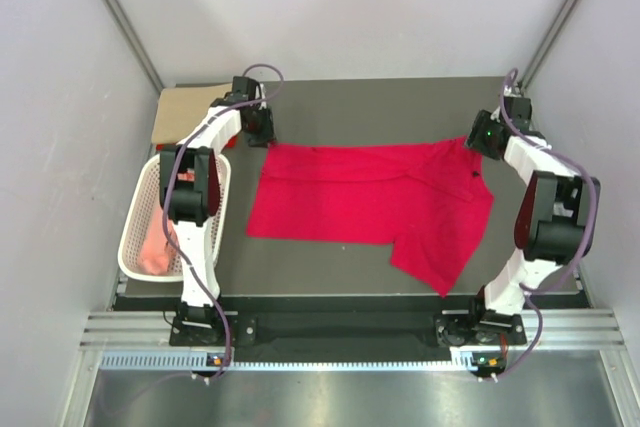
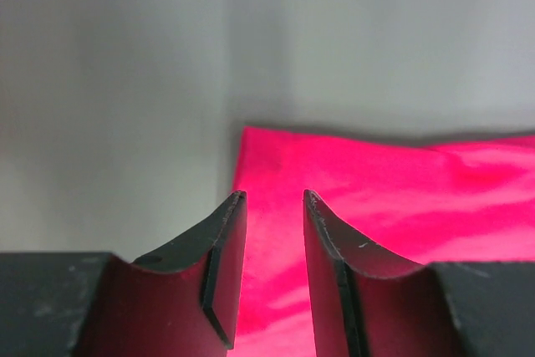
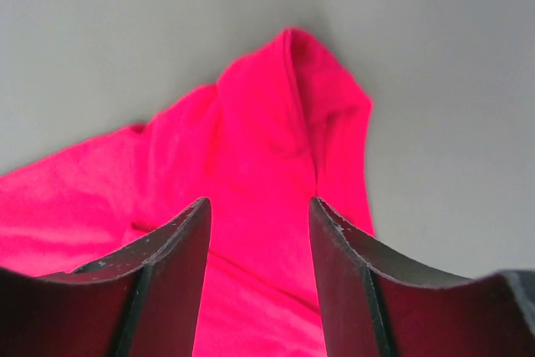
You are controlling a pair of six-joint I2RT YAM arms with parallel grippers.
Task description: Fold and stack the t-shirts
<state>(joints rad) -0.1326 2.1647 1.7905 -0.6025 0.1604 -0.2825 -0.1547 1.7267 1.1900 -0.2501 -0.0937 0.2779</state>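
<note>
Far left, you have the white mesh basket [image 1: 135, 219] at the tabletop [image 1: 350, 107] edge, with a salmon pink t-shirt [image 1: 155, 252] bunched inside. A tan t-shirt [image 1: 185, 112] lies at the far left corner. Your left hand [image 2: 274, 198] hangs by the crimson t-shirt [image 1: 370, 207] at its far left corner, fingers apart, gripping nothing. The crimson t-shirt lies spread mid-tabletop, one flap trailing near-right. Your right hand [image 3: 259, 202] hangs over its far right corner, fingers apart, empty.

The red shirt [image 1: 370, 207] lies partly folded on the tabletop [image 1: 350, 107], stretching from the left tool [image 1: 266, 139] to the right tool [image 1: 479, 147], a far corner beneath each. A folded tan shirt [image 1: 185, 112] lies left of the left tool.
</note>
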